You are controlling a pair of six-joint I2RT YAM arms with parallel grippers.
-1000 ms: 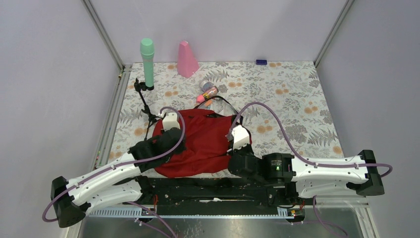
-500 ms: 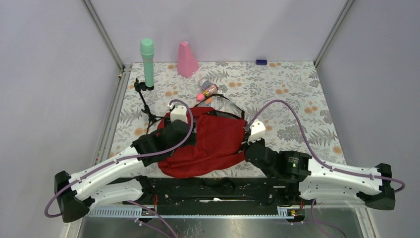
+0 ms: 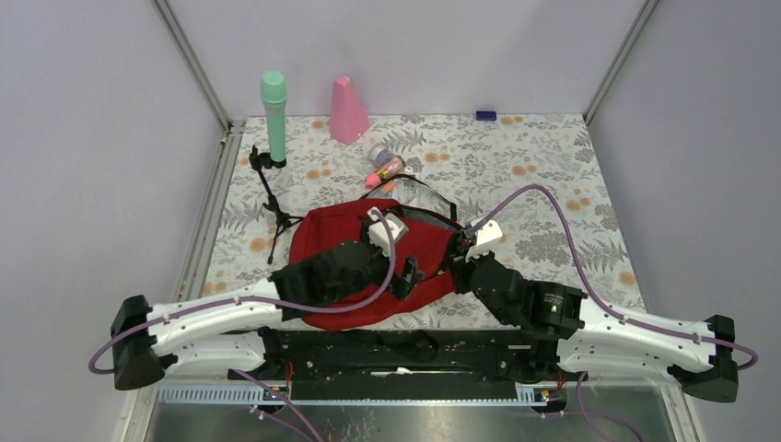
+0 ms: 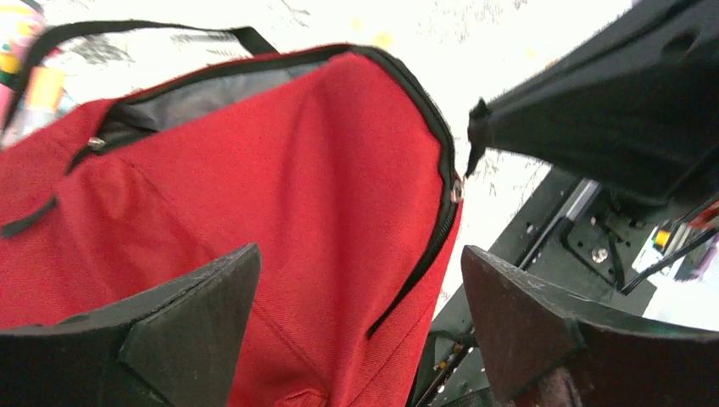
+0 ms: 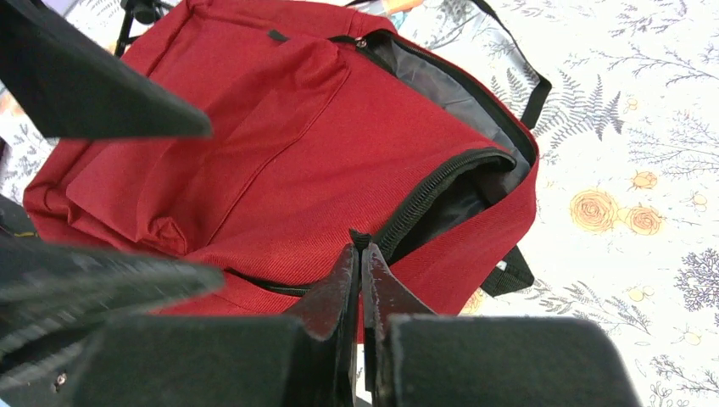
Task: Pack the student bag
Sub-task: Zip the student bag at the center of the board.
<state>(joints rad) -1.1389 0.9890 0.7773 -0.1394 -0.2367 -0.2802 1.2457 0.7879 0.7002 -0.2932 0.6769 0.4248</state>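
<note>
At the near edge of the counter (image 3: 553, 184) | student bag (image 3: 324, 241) lay flat, mouth partly unzipped | left gripper (image 4: 360, 254) spread wide above it, grasping nothing | right gripper (image 5: 360, 254) clenched on zipper tab (image 5: 359, 238) | risk: pull could drag the unpinned bag

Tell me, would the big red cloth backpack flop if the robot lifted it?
Probably floppy: the big red fabric backpack lies creased and slumped. Its unzipped mouth gapes unevenly, so it would likely sag. It looks flat, maybe light.

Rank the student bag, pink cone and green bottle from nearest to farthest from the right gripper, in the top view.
1. student bag, centre, touching the right gripper.
2. pink cone, back edge, left of centre.
3. green bottle, back left corner.
</note>
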